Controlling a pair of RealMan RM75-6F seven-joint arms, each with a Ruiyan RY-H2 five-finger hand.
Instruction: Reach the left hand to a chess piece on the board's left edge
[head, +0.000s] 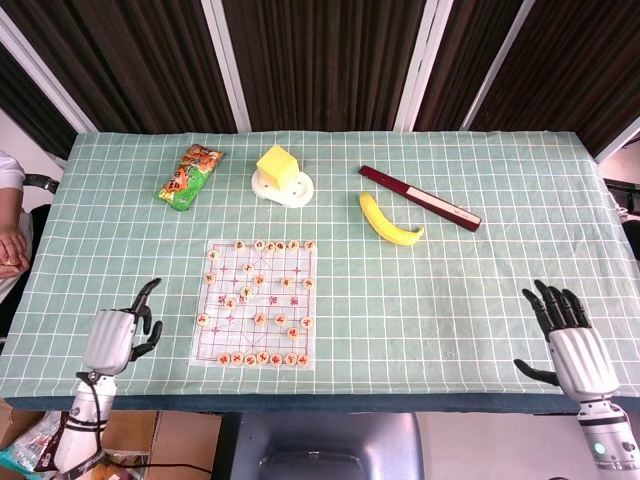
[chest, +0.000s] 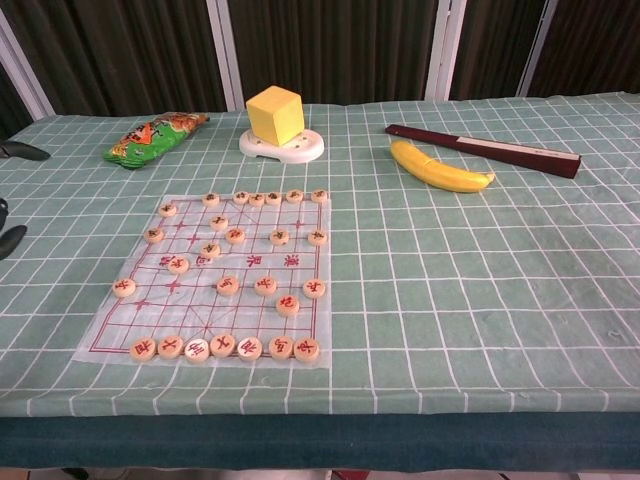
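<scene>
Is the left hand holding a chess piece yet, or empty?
Empty: the left hand hovers beside the board, touching no piece.

Red characters on the chess pieces (chest: 227, 285), too small to read.

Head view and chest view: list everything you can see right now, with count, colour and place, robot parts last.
chess board: one, translucent with red lines, left of table centre
chess pieces: many, tan discs, spread over the board
snack packet: one, green and orange, far left
yellow block: one, on the white stand
white stand: one, far centre
banana: one, yellow, right of centre
folded fan: one, dark red, behind the banana
tablecloth: one, green with white grid
person: partly seen, left edge
left robot hand: empty, left of the board
right robot hand: empty, fingers spread, near right edge
</scene>
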